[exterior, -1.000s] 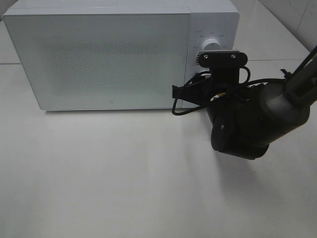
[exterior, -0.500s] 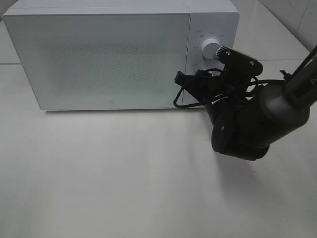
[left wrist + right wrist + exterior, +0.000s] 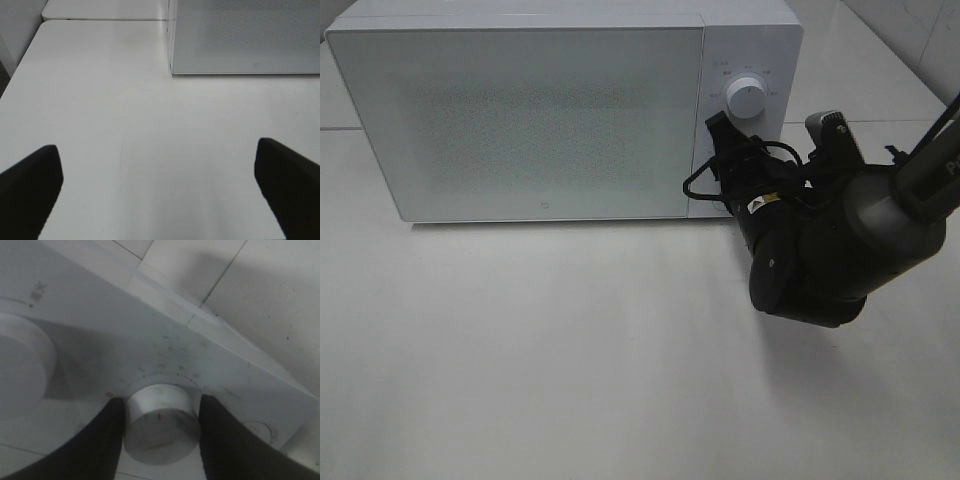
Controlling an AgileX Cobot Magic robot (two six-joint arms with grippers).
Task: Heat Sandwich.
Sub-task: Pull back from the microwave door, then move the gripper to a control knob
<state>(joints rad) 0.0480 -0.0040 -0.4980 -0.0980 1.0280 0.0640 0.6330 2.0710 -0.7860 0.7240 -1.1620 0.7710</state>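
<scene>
My right hand (image 3: 161, 407) is closed on the lower knob (image 3: 160, 420) of the microwave (image 3: 520, 120), with a finger pressed to each side of it. The sandwich shows in no view. The door (image 3: 530, 115) is shut and its dotted pane lets nothing through, so I judge the sandwich is inside but cannot confirm it. My left hand (image 3: 156, 147) hangs wide open above the table (image 3: 125, 100), holding nothing.

The knob is smooth and round, so my fingers (image 3: 100, 445) could slide around it as I twist, and the red mark (image 3: 159, 416) would not follow my wrist. Too long a setting would dry the bread; too short would leave it cold. A sideways push could skid the microwave on the table.

The high camera places my right hand at the control panel, right of centre in the frame, just under the upper knob (image 3: 747, 100), but my wrist and cables hide the knob I hold. Only the right wrist camera shows the grip, the mark and the scale ticks. Only the left wrist camera shows my open left hand.
</scene>
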